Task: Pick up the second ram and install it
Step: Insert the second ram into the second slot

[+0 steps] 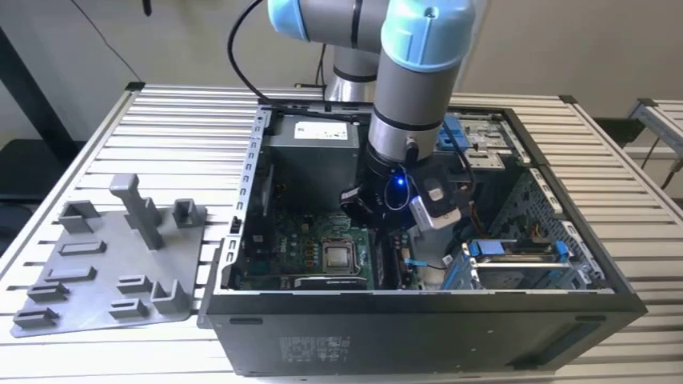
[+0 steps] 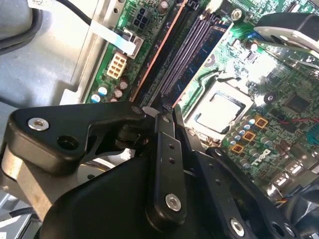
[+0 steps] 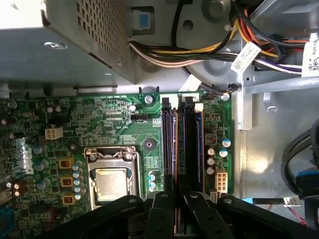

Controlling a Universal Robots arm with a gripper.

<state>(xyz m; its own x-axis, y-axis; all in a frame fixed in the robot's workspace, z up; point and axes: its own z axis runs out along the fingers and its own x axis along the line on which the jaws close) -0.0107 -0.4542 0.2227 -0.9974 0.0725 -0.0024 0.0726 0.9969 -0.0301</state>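
Note:
The second ram point(image 3: 169, 144) is a long thin dark stick standing on edge along the memory slots of the green motherboard point(image 3: 114, 119), beside the processor socket point(image 3: 112, 181). In both wrist views my gripper point(image 3: 175, 196) sits over the middle of it, its black fingers point(image 2: 164, 129) pressed close together on the stick's upper edge point(image 2: 163, 55). A neighbouring slot point(image 3: 192, 144) runs parallel; it carries another dark ram stick. In the exterior view the arm's wrist point(image 1: 395, 192) reaches down into the open computer case point(image 1: 427, 292), and it hides the gripper's tips.
A grey holder plate point(image 1: 107, 264) with upright blocks lies at the exterior view's left of the case. The power supply box point(image 3: 65, 40) and cable bundles point(image 3: 209, 50) crowd one end of the slots. Blue drive brackets point(image 1: 517, 248) stand at the exterior view's right.

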